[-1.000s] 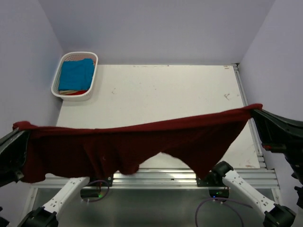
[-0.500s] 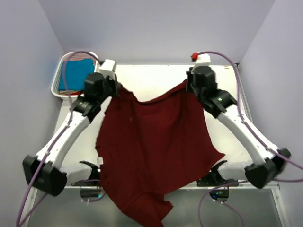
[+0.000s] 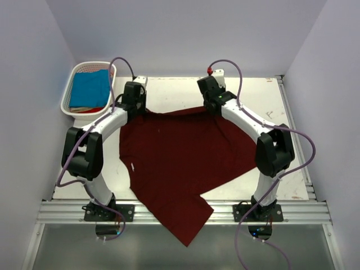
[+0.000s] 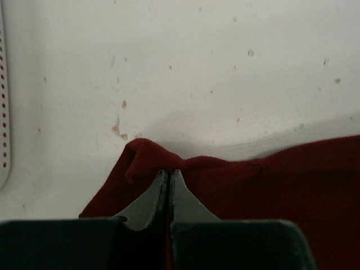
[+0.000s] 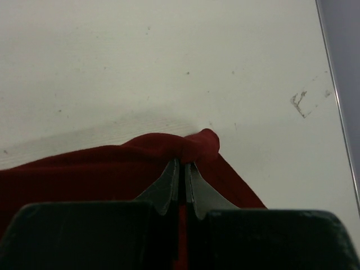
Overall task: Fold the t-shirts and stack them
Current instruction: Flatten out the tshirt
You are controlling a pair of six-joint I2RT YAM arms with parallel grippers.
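We record the maroon t-shirt (image 3: pixel 180 163) spread across the white, scuffed table (image 3: pixel 259 101), its near end hanging over the front rail (image 3: pixel 292 211). Each far corner is pinched between closed jaws, the left gripper (image 4: pixel 169 172) on the left corner and the right gripper (image 5: pixel 183 163) on the right, both low over the tabletop. The turquoise t-shirt (image 3: pixel 90 87) lies in the white basket (image 3: pixel 65 100) at the far left. Lilac walls enclose the table. Compared with half a second ago, the shirt's far edge no longer sags between the grippers and now runs straight along the table.

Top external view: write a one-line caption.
Left hand and right hand pinch far corners of the maroon t-shirt lying across the table.
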